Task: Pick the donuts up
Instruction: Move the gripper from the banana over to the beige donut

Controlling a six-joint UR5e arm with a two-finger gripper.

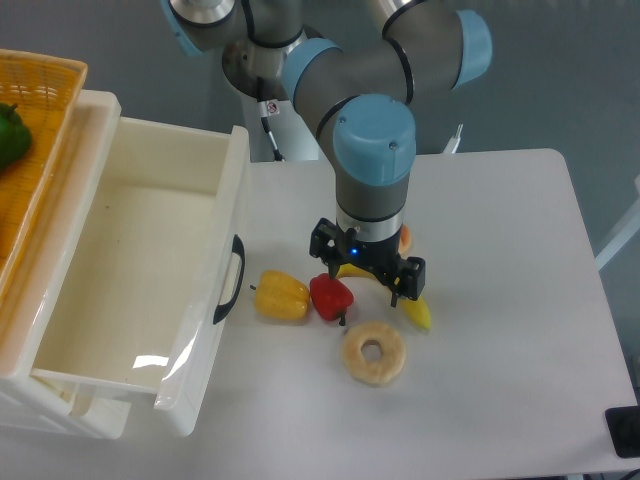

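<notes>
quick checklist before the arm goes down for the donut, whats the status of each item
1. Donut in view and uncovered on the table: ok.
2. Gripper holding nothing: ok, it looks open.
3. Gripper centred over the donut: not ok, it hangs behind it, over the banana.
4. Room around the donut: cannot tell; the red pepper sits very near its rim.
5. Yellow pepper out of the way: ok, it lies farther left.
6. Gripper height above the table: cannot tell from this one view.
</notes>
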